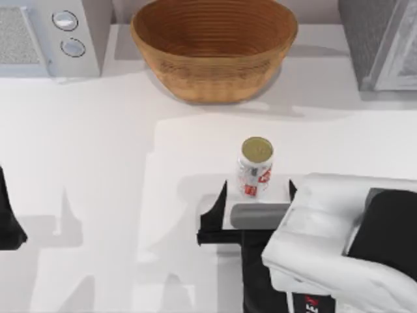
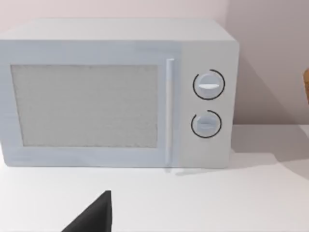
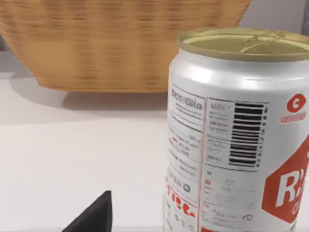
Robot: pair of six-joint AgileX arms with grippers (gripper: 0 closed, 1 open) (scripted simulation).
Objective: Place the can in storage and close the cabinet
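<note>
**Count of things on the table**

1 can [image 1: 255,167], 1 woven bowl [image 1: 214,49], 1 microwave [image 1: 45,36] with 2 dials, 1 grey cabinet [image 1: 381,42], and 2 arms: 1 left arm [image 1: 10,218], 1 right arm [image 1: 332,248].

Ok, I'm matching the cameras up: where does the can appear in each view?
Top view: the can stands upright mid-table, between the open right gripper's fingertips.
Left wrist view: no can; a microwave.
Right wrist view: the can looms close.
Shared landmark: the woven bowl behind it.
</note>
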